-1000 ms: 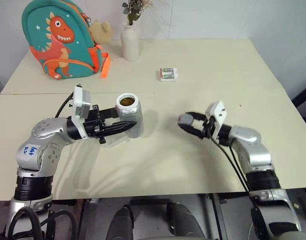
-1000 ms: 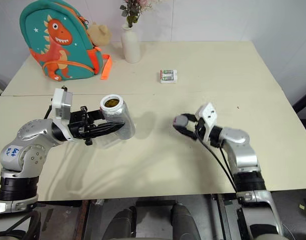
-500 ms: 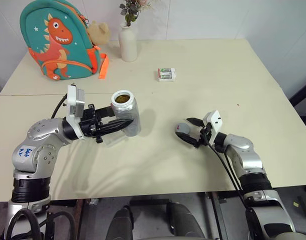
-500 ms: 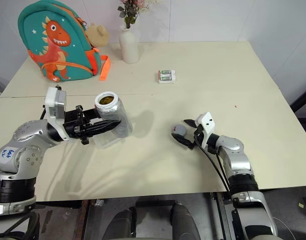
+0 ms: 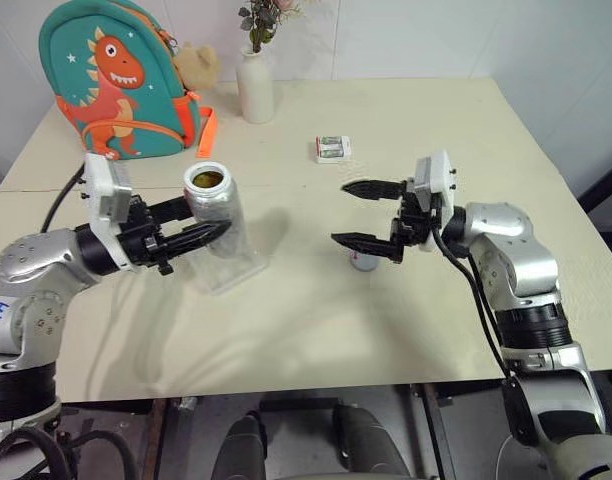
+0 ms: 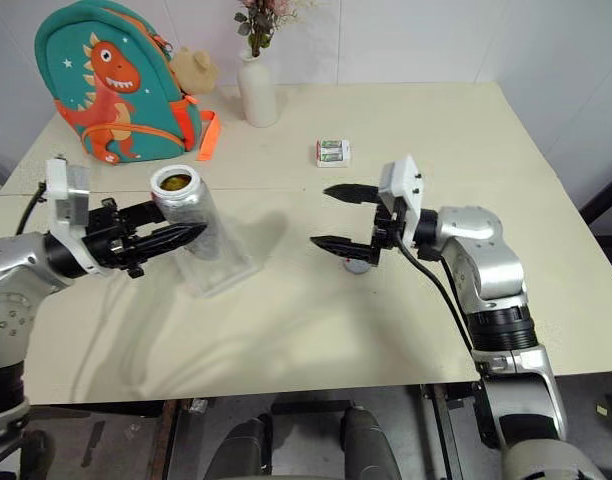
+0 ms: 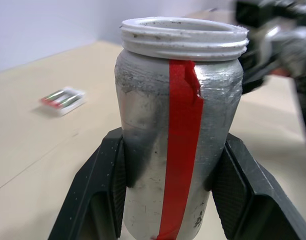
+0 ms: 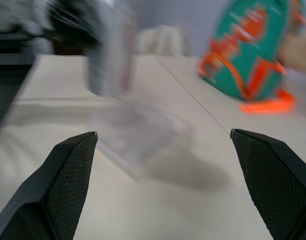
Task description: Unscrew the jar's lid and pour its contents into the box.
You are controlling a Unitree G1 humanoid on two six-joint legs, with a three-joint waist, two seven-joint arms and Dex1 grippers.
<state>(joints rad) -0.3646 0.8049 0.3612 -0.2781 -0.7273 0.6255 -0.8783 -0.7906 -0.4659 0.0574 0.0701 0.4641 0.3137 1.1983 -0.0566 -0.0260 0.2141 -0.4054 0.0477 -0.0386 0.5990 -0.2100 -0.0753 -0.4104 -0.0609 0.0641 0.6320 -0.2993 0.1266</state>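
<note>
Now left gripper (image 5: 211, 232) pinching jar (image 5: 215, 210) (uncapped) above box (image 5: 234, 270); right gripper (image 5: 358, 213) spread, lid (image 5: 363, 262) on table.

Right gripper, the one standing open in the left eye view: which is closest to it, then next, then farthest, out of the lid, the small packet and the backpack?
From the right gripper:
1. The lid, on the table just under its lower finger.
2. The small packet, farther back on the table.
3. The backpack, at the far left corner.
</note>
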